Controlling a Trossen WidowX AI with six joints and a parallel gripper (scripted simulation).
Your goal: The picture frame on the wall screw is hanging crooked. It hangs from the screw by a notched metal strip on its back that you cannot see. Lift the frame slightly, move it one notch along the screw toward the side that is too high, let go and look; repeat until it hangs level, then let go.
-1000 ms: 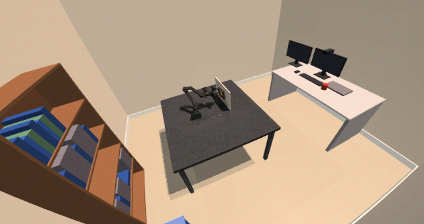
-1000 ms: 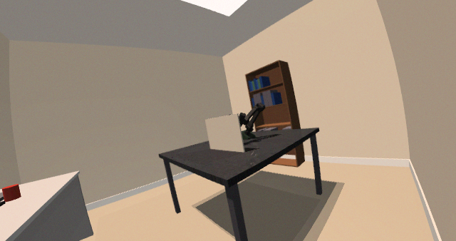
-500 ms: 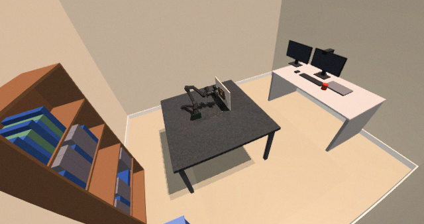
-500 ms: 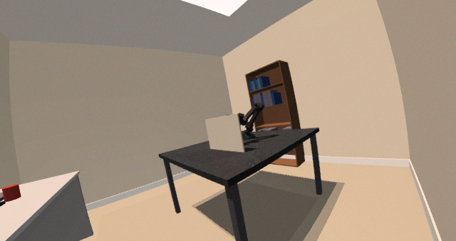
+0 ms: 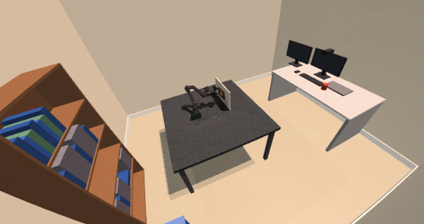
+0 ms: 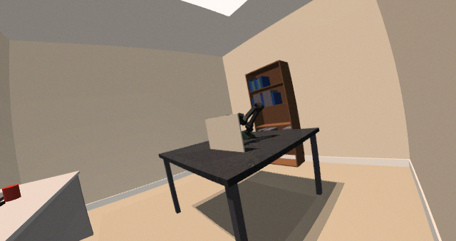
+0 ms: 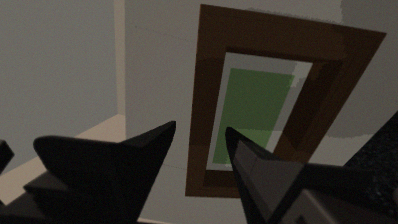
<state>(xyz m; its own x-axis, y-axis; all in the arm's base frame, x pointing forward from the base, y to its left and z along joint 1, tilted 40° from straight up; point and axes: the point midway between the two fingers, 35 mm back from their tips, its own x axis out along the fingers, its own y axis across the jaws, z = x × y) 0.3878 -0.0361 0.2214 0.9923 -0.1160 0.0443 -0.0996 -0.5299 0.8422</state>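
Wrist view: the claw (image 7: pixel 200 137) is partly open, holding nothing, with the brown picture frame (image 7: pixel 204 102) at two o'clock.

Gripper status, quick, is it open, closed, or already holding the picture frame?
Gripper: open, holding nothing; the picture frame on the wall panel sits ahead of its fingers, not gripped.

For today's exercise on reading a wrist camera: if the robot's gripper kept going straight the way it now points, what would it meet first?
Most likely the picture frame. The open gripper points at its brown wooden border, one long side lying in the gap between the fingers. They do not look in contact yet, though depth is hard to judge.
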